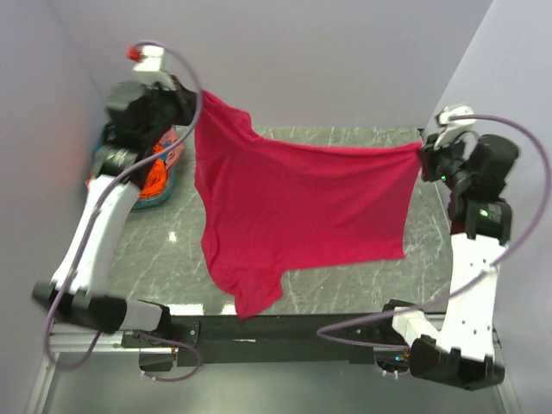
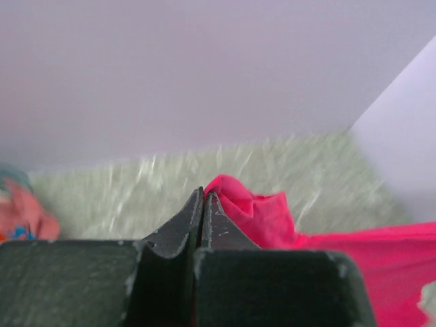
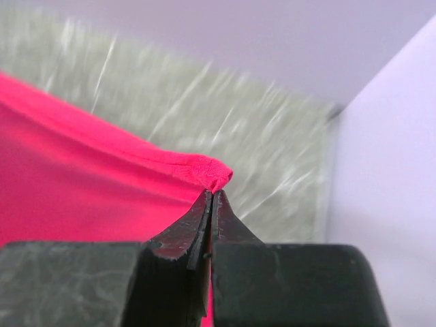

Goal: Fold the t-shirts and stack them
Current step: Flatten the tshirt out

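The crimson-pink t-shirt [image 1: 293, 207] hangs spread in the air between both arms above the marble table [image 1: 345, 293]. My left gripper [image 1: 191, 110] is shut on its upper left corner; in the left wrist view the cloth [image 2: 259, 208] bunches beside the closed gripper [image 2: 204, 194]. My right gripper [image 1: 424, 155] is shut on the right corner; in the right wrist view the hem [image 3: 211, 170] is pinched at the gripper [image 3: 212, 194]. An orange shirt [image 1: 159, 168] lies in the teal basket [image 1: 147, 200] at the left. The salmon-pink shirt shows at the basket.
Grey walls close in the table at the left, back and right. The teal basket stands under my left arm by the left wall. A black rail [image 1: 276, 328] runs along the near edge between the arm bases.
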`<act>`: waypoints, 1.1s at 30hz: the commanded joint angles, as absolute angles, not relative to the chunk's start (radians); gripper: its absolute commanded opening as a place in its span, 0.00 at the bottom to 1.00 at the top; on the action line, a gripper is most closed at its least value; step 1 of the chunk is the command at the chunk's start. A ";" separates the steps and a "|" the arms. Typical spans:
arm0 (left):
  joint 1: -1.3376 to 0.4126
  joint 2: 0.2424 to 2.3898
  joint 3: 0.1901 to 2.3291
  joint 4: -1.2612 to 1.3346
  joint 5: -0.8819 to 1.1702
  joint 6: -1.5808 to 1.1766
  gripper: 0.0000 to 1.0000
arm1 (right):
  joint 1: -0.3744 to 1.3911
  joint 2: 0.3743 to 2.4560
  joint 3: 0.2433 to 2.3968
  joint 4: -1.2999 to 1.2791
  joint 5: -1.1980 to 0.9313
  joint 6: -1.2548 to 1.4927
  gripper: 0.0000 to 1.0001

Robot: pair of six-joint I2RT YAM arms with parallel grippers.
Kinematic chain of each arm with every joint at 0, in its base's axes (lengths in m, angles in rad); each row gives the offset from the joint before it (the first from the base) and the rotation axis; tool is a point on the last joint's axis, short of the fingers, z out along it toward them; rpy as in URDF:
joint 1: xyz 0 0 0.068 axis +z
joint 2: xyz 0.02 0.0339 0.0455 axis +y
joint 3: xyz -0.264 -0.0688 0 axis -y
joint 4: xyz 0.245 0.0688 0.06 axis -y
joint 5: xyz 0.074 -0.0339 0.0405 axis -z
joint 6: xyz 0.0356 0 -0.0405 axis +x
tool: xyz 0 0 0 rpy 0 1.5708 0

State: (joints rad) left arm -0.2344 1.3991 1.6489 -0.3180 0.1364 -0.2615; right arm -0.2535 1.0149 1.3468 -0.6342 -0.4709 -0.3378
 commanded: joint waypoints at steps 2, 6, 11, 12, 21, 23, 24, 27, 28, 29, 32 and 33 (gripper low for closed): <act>-0.235 1.169 1.721 -0.120 0.135 -0.302 0.00 | -0.261 0.931 1.648 -0.658 -0.403 -0.322 0.00; -0.235 1.046 1.862 -0.060 0.127 -0.330 0.00 | -0.261 0.948 1.949 -0.750 -0.362 -0.263 0.00; -0.235 0.979 2.031 -0.045 0.092 -0.354 0.00 | -0.259 1.000 2.352 -0.808 -0.246 -0.227 0.00; -0.235 0.979 2.036 -0.044 0.092 -0.354 0.00 | -0.259 1.000 2.374 -0.808 -0.245 -0.227 0.00; -0.235 0.985 1.988 -0.020 0.080 -0.382 0.01 | -0.230 0.927 2.266 -0.743 -0.127 -0.284 0.00; -0.236 0.999 1.958 -0.020 0.074 -0.379 0.00 | -0.227 0.910 2.208 -0.718 -0.130 -0.294 0.00; -0.236 1.002 1.915 -0.020 0.068 -0.374 0.00 | -0.227 0.902 2.135 -0.709 -0.138 -0.296 0.00; -0.235 1.015 1.777 -0.006 0.040 -0.368 0.00 | -0.227 0.861 1.922 -0.641 -0.173 -0.298 0.00; -0.236 1.022 1.734 0.018 0.037 -0.370 0.00 | -0.227 0.847 1.854 -0.617 -0.189 -0.299 0.00; -0.236 1.025 1.689 0.044 0.040 -0.377 0.00 | -0.227 0.816 1.783 -0.564 -0.201 -0.298 0.00; -0.235 1.058 1.507 0.116 0.069 -0.405 0.00 | -0.227 0.769 1.420 -0.451 -0.279 -0.288 0.00; -0.235 1.089 1.421 0.135 0.074 -0.413 0.00 | -0.227 0.764 1.352 -0.424 -0.302 -0.266 0.00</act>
